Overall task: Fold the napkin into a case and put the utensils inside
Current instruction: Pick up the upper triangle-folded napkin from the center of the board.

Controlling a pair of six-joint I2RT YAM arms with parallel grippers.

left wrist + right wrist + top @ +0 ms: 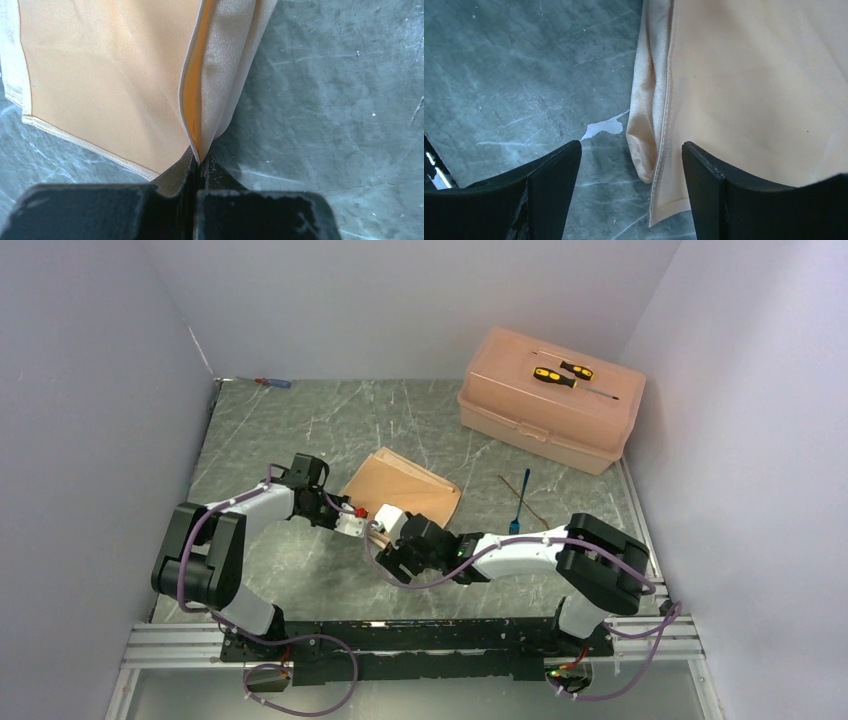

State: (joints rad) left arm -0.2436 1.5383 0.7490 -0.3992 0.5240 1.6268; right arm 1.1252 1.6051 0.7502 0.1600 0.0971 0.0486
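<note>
Left hand (198, 161): clamped on a doubled edge of the napkin (110, 85), with only the tip of the fold caught between its fingers.
Right hand (631, 167): spread wide and holding nothing; the napkin's hemmed border lies between its fingers. I cannot tell whether its tips touch down.
Napkin: partly folded and lying mid-surface (300, 430) just ahead of both hands. It is not yet a case.
Utensils (520, 498): on the surface to the right of the napkin and apart from it, with the pink box (545, 410) beyond them.
Risk, left: the bite looks shallow, so a pull could slip the slick cloth free and let the fold fall open.
Risk, right: closing where it stands, it may catch a single layer and drag the fold askew. The two hands are also close enough to knock together.
Left wrist view alone: shows the layers parting at the pinch, with brighter orange inside.
Right wrist view alone: shows a rolled-under edge beside the hem and a pale chip in the surface.
Top view alone: shows most of the napkin's outline, the utensils, and the box with the screwdrivers (563, 373) on its lid — no wrist camera sees any of these.
</note>
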